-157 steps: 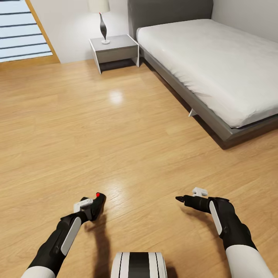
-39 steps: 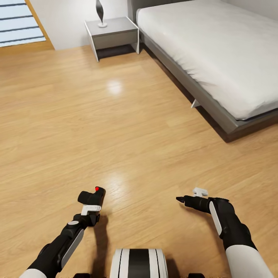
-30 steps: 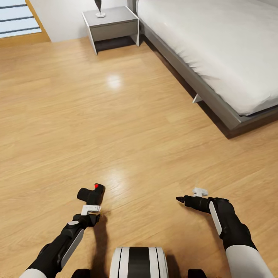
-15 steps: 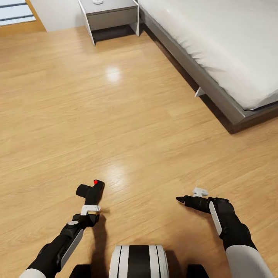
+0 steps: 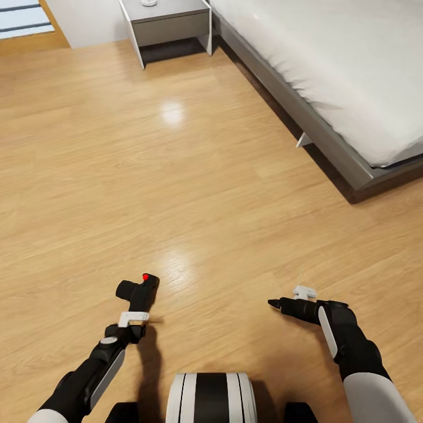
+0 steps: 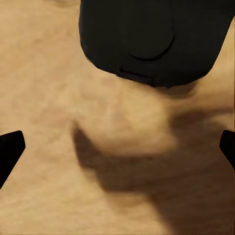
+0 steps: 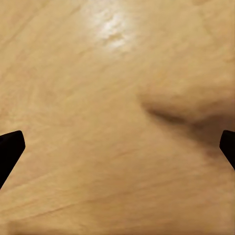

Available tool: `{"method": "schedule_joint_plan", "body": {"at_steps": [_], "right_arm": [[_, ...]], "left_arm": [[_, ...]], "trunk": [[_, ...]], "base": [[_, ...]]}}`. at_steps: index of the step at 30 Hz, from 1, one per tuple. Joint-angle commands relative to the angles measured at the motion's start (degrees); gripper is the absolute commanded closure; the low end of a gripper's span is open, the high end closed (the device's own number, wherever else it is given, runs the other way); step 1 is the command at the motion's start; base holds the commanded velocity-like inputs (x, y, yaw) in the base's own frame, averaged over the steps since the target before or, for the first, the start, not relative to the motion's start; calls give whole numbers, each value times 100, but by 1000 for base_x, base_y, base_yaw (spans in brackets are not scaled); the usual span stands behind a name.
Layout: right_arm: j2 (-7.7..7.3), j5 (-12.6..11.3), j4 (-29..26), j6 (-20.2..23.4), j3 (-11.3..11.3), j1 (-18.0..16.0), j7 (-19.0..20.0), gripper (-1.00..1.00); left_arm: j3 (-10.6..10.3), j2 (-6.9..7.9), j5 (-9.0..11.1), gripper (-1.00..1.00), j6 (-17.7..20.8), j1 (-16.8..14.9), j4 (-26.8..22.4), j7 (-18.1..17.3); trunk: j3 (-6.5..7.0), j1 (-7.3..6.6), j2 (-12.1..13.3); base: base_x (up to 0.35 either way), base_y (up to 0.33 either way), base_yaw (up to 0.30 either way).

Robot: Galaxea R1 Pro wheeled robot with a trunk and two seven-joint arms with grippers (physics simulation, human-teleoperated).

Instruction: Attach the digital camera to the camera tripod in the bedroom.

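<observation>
The digital camera point(image 5: 139, 290), small and black with a red dot on top, rests on the wood floor just ahead of my left gripper point(image 5: 140, 308). Its dark body point(image 6: 152, 39) looms close in the left wrist view, casting a shadow on the planks. My left gripper point(image 6: 117, 152) is open, fingertips point(image 6: 10, 147) wide apart with nothing between them. The right gripper point(image 5: 273, 303) hovers over bare floor at lower right; in its wrist view the right gripper point(image 7: 117, 152) is open and empty. The camera tripod is out of view.
A grey-framed bed point(image 5: 329, 147) with a white mattress runs along the right side. A grey nightstand point(image 5: 170, 20) stands at the top centre against the wall. Wood trim and a slatted panel point(image 5: 23, 23) sit at top left. My base point(image 5: 211, 399) shows at the bottom.
The view has moved forward and tilted down. Five seconds ago the left gripper held the camera; now it lies free. In the last half second the left arm drew back slightly.
</observation>
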Motion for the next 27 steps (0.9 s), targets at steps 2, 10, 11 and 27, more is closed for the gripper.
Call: {"method": "schedule_joint_plan", "body": {"at_steps": [2, 10, 11, 27], "right_arm": [[4, 26, -5, 23, -9, -3, 35, -100], [4, 28, -4, -42, -12, -3, 37, -100], [5, 28, -4, -61, -11, -3, 39, -100], [6, -10, -4, -215, -5, -3, 48, -100]], "left_arm": [[-31, 14, 67, -100, -125, -3, 11, 51], [-44, 18, 55, -100, -680, -3, 364, 28], [-44, 19, 52, -100, -694, -3, 400, 27], [-97, 22, 6, -100, -969, -3, 586, -120]], "trunk": [[-3, -1, -1], [-3, -1, -1], [-3, -1, -1], [-3, -1, -1]], "base": [[0, 0, 0], [0, 0, 0], [0, 0, 0], [0, 0, 0]]}}
